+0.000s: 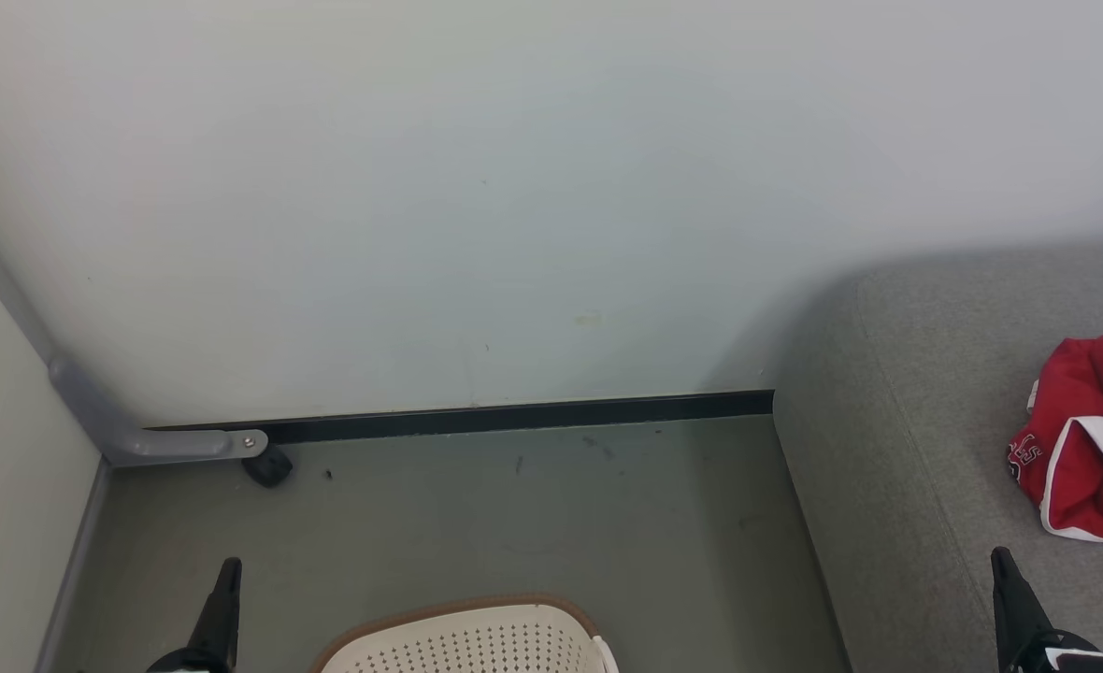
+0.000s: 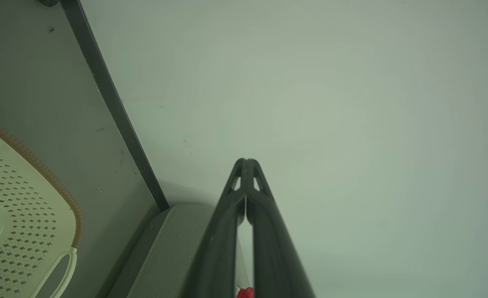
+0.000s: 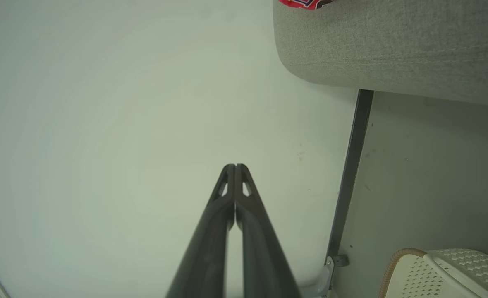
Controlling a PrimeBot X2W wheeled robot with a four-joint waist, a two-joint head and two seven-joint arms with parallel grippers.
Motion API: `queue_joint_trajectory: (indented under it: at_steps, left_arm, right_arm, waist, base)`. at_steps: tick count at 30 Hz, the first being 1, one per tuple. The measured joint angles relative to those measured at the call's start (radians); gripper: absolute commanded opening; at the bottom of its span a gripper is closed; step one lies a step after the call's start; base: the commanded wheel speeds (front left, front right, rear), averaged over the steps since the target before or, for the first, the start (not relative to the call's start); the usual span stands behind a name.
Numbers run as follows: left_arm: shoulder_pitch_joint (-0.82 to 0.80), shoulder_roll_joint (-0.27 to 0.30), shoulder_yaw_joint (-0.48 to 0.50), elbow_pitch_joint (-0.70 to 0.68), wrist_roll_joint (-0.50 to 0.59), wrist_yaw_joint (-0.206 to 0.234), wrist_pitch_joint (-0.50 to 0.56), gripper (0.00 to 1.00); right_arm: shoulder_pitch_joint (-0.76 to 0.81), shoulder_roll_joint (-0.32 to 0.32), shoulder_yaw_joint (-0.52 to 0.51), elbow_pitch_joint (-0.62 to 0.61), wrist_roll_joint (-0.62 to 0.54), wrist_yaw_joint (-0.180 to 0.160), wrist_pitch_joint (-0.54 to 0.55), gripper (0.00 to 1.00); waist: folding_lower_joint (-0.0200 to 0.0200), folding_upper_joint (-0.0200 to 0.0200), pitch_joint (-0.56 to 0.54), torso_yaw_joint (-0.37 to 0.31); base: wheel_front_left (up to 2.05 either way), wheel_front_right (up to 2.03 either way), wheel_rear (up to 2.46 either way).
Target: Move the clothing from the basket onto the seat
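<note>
Two pieces of the scene are cut off in the head view. The clothing (image 1: pixel 1089 439) runs off the right edge of the frame, and the basket (image 1: pixel 477 640) is sliced by the bottom edge, so only its far rim and part of its perforated wall show. What lies inside it cannot be made out there.

The clothing is a crumpled heap of red fabric with white trim. A few letters show on its left side but are too small to read. It lies on the seat (image 1: pixel 925 393), a grey upholstered block with a rounded corner at the right of the frame. The right wrist view catches a sliver of the red fabric, with dark lettering, at the top edge on the grey cushion.

The basket is cream with a brown rim and a white handle. It stands on the floor (image 1: pixel 514 523) at bottom centre, just beside the seat.

The left gripper (image 1: pixel 231 566) rises at the lower left with its fingers pressed together on nothing. In the left wrist view a small red patch shows in the slit between them at the bottom edge, too little to identify. The right gripper (image 1: pixel 1001 557), at the lower right over the seat's front part, is likewise closed and empty.

A pale wall (image 1: pixel 514 187) is behind everything.
</note>
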Motion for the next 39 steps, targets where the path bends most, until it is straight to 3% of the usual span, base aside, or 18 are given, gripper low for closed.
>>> queue_joint_trajectory:
  at_steps: [39]
  left_arm:
    - [0.0,0.0,0.0,0.0,0.0,0.0,0.0,0.0]
  right_arm:
    - [0.0,0.0,0.0,0.0,0.0,0.0,0.0,0.0]
  waist:
    - [0.0,0.0001,0.0,0.0]
  base:
    - [0.0,0.0,0.0]
